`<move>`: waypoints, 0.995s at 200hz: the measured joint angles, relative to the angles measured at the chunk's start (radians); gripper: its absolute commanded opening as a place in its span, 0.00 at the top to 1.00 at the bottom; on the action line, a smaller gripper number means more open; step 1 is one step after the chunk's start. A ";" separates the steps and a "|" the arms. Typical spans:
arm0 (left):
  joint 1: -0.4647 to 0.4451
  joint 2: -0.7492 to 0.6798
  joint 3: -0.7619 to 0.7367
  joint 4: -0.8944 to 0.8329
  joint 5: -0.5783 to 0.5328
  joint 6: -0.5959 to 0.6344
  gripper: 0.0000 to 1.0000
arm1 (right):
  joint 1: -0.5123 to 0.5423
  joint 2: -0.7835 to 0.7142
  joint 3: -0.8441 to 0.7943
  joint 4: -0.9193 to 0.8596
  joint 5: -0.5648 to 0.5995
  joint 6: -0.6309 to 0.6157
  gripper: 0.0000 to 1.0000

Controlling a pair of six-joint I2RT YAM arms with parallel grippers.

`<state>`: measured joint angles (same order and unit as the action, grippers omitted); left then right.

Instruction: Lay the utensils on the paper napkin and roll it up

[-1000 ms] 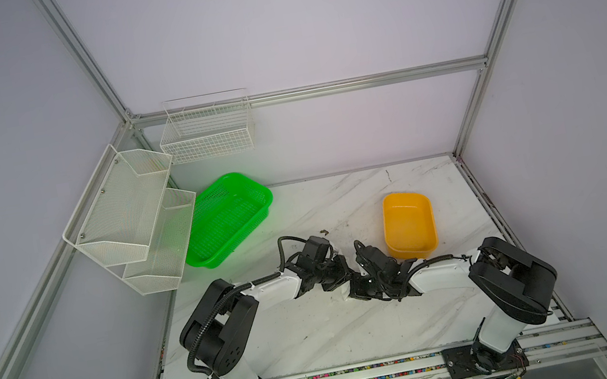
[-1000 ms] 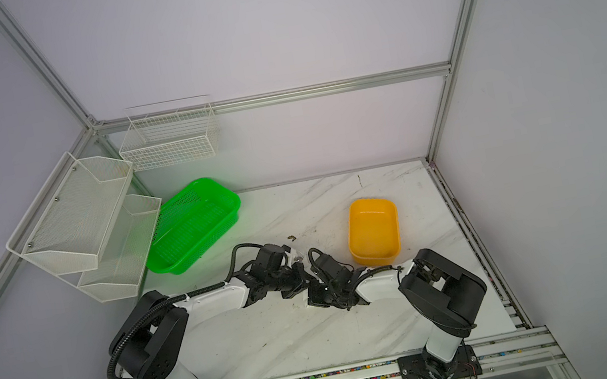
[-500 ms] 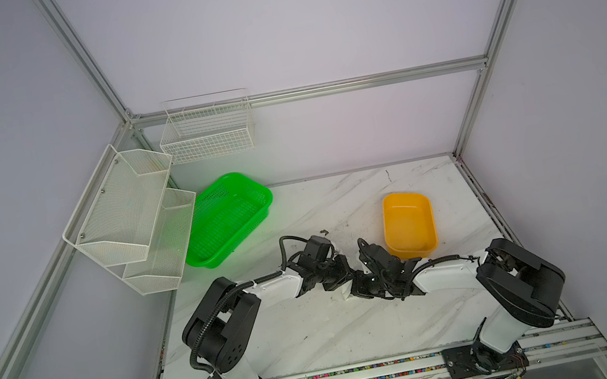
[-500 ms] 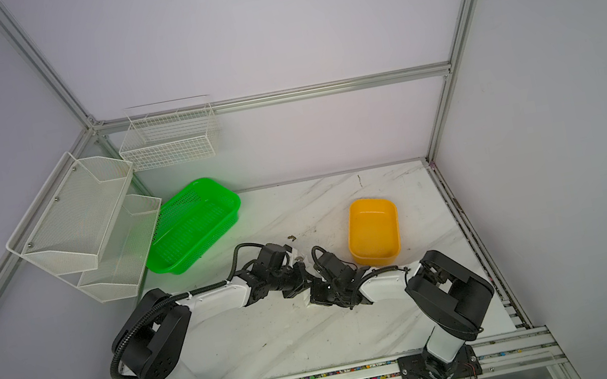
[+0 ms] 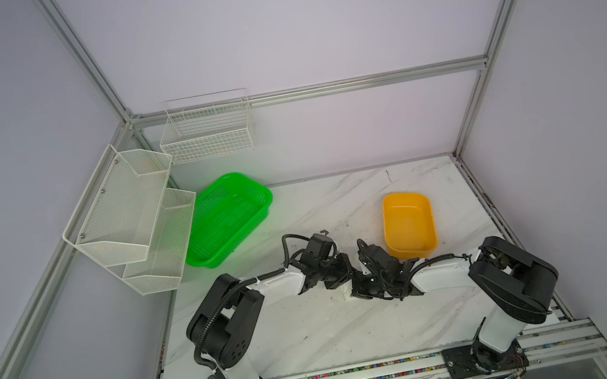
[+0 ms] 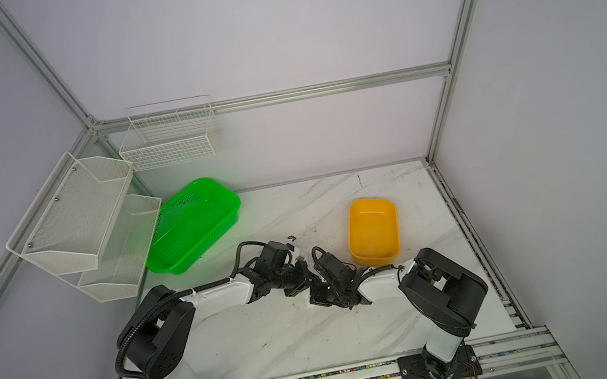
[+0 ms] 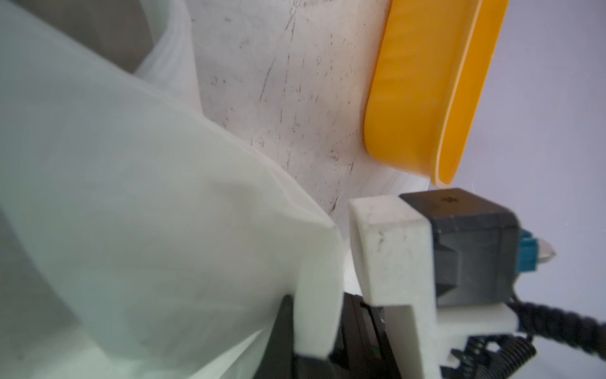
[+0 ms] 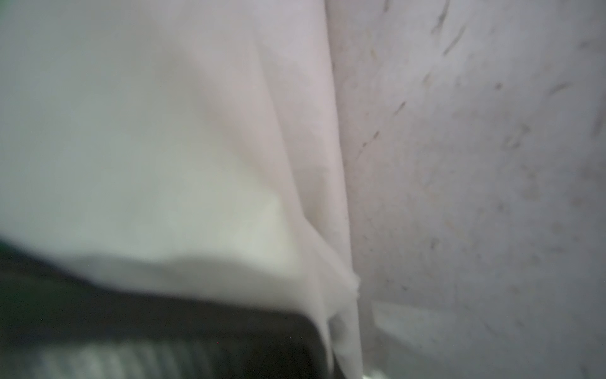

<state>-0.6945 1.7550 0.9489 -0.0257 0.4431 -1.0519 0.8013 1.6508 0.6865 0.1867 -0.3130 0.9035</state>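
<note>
My left gripper [image 5: 340, 277] and right gripper [image 5: 357, 290] meet tip to tip at the middle of the marbled table [image 5: 319, 335], low over its top. The paper napkin [image 7: 147, 197] fills the left wrist view as a white crumpled sheet running down into that gripper's fingers. In the right wrist view the napkin [image 8: 147, 131] hangs in folds over a dark finger, with its edge against the tabletop. Both grippers are shut on the napkin. In both top views the arms hide almost all of it. The utensils are hidden.
A yellow tub [image 5: 409, 222] stands just behind the right gripper, and a green basket [image 5: 228, 216] lies at the back left. White wire racks [image 5: 129, 217] hang on the left wall. The aluminium rail [image 5: 347, 372] with the arm bases runs along the table's front edge.
The left gripper has edged a little toward the right one. Both have stayed shut and low over the same spot.
</note>
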 measured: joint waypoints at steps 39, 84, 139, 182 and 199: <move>-0.001 0.024 0.014 -0.003 0.000 0.000 0.94 | -0.003 -0.001 -0.004 0.008 -0.002 0.000 0.93; -0.009 0.040 0.027 -0.005 0.000 0.000 0.94 | -0.005 -0.033 -0.021 -0.007 0.007 0.011 0.86; -0.023 0.048 0.039 -0.005 0.006 0.001 0.94 | -0.030 -0.200 -0.087 -0.090 0.069 0.061 0.69; -0.023 0.057 0.044 -0.002 0.010 0.002 0.94 | -0.068 -0.300 -0.126 -0.100 0.086 0.073 0.52; -0.022 0.060 0.045 0.000 0.010 0.002 0.94 | -0.080 -0.315 -0.138 -0.089 0.071 0.064 0.46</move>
<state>-0.7166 1.8153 0.9936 -0.0257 0.4534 -1.0504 0.7216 1.3361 0.5484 0.0975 -0.2424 0.9676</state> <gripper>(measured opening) 0.061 0.508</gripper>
